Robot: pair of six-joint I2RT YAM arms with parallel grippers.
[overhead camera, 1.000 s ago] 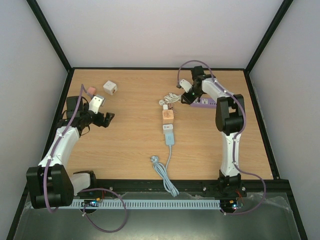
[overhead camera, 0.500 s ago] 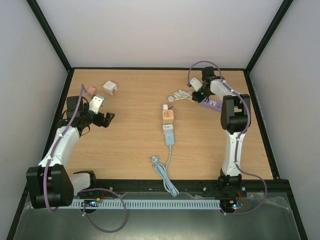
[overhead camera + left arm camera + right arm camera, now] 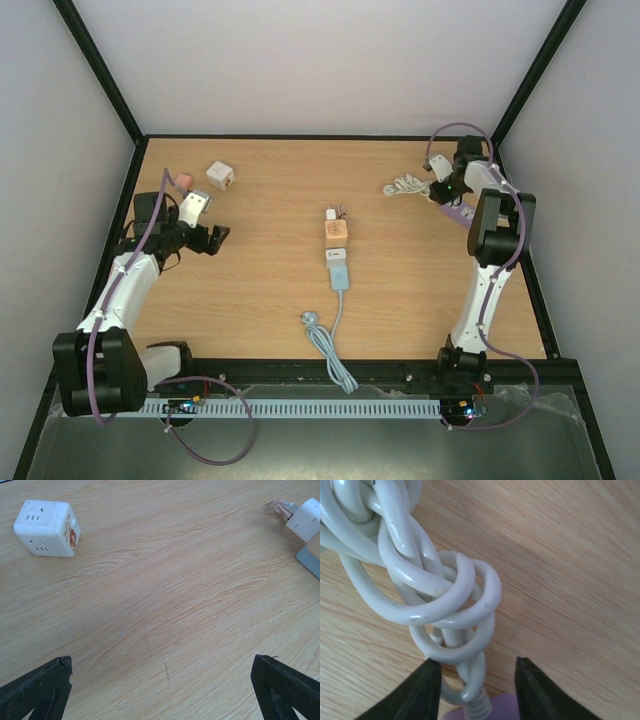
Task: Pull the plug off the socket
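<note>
Wooden table (image 3: 250,290), white walls. Right gripper (image 3: 477,670) pinches the purple power strip, coiled cable (image 3: 415,595) attached, well right of the socket (image 3: 336,231). Plug looks still on the socket; pulling it off is left. Left gripper (image 3: 160,665) is spread wide and empty, well left of the socket.
</note>
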